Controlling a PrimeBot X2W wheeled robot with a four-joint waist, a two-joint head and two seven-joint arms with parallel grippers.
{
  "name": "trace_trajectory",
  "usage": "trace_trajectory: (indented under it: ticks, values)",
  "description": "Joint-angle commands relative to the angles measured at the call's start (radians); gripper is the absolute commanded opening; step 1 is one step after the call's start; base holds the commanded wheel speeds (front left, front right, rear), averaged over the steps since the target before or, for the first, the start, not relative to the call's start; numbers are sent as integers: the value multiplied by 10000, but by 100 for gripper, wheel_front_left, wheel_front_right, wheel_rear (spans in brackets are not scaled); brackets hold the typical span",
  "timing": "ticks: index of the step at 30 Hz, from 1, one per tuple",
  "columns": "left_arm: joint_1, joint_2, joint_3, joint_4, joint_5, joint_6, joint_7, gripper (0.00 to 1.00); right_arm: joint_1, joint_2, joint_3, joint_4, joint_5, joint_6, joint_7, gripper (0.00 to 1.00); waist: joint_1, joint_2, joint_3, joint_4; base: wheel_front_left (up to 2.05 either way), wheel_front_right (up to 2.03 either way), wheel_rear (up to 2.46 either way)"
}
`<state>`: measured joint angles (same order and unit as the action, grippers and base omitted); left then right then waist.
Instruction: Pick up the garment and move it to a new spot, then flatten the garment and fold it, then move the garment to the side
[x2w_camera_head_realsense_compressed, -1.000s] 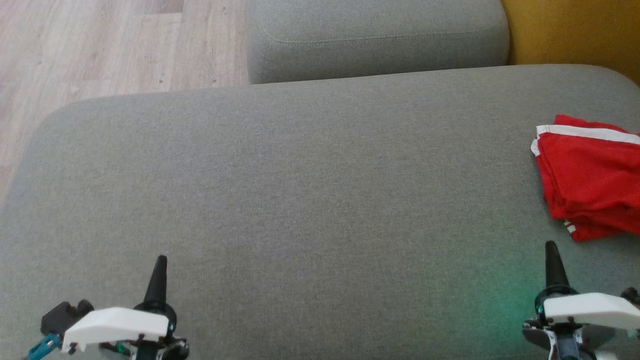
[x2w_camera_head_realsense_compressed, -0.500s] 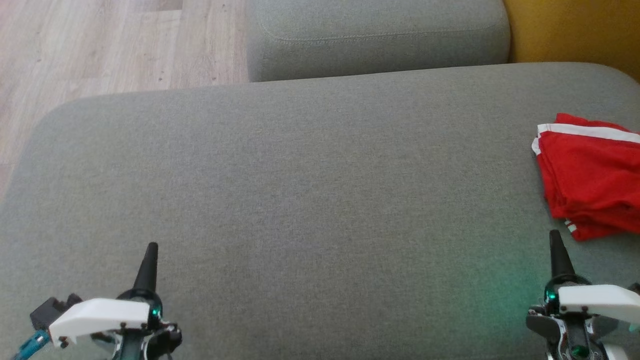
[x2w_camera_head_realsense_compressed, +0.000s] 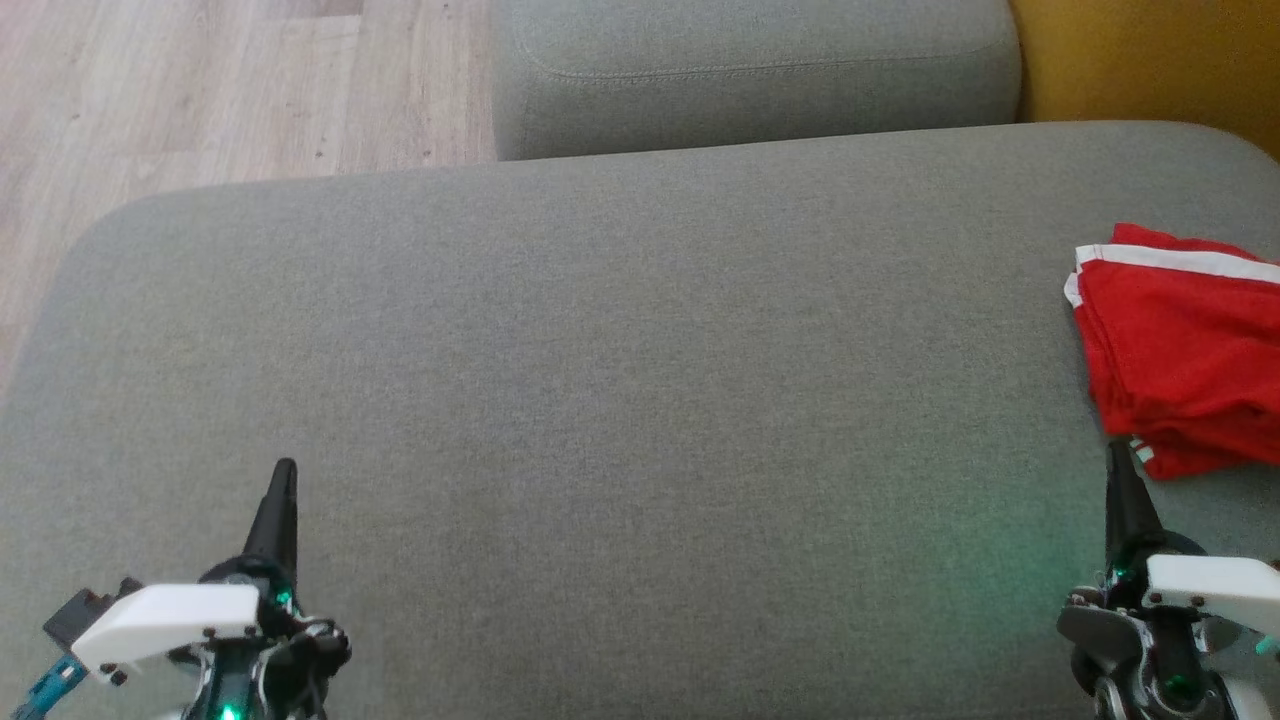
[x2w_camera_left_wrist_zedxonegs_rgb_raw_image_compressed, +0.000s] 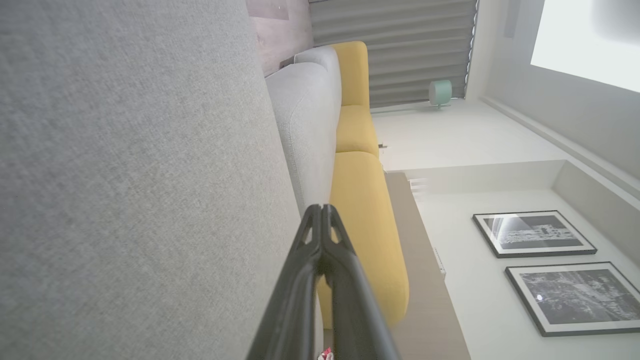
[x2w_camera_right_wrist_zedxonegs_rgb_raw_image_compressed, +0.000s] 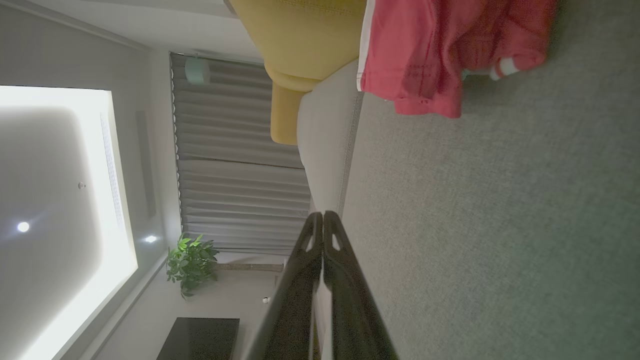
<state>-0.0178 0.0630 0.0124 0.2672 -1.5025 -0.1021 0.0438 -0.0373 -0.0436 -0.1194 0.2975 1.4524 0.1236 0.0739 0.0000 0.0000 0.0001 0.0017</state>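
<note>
A folded red garment (x2w_camera_head_realsense_compressed: 1185, 350) with white stripes lies at the right edge of the grey cushion (x2w_camera_head_realsense_compressed: 620, 380); the right wrist view shows the garment (x2w_camera_right_wrist_zedxonegs_rgb_raw_image_compressed: 430, 45) at its top. My right gripper (x2w_camera_head_realsense_compressed: 1118, 455) is shut and empty at the lower right, its tip just below the garment's near corner. In the right wrist view the right gripper (x2w_camera_right_wrist_zedxonegs_rgb_raw_image_compressed: 322, 216) has its fingers pressed together above the cushion. At the lower left my left gripper (x2w_camera_head_realsense_compressed: 285, 472) is shut, far from the garment. The left gripper (x2w_camera_left_wrist_zedxonegs_rgb_raw_image_compressed: 320, 209) is likewise shut in its own wrist view.
A second grey cushion (x2w_camera_head_realsense_compressed: 750, 75) lies beyond the first, with a yellow cushion (x2w_camera_head_realsense_compressed: 1150, 60) at the top right. Wooden floor (x2w_camera_head_realsense_compressed: 200, 90) runs past the cushion's left edge. A potted plant (x2w_camera_right_wrist_zedxonegs_rgb_raw_image_compressed: 192, 262) and curtains stand far off in the room.
Both grippers have moved forward over the cushion, still shut. The right tip has come up close to the garment's near corner. The garment has stayed put.
</note>
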Motion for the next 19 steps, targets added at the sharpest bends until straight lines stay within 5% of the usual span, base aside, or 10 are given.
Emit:
trace_trajectory:
  ticks: [1,19]
  values:
    - [-642,156,358,-271,-243,-103,91,0,-541,-61,136,-406,289,66,105,0,0,0,2,-1,0,0,0]
    - [-874,120,671,-236,-1347,-286,419,0,-706,-66,54,-528,1561,71,394,0,0,0,30,-17,0,0,0]
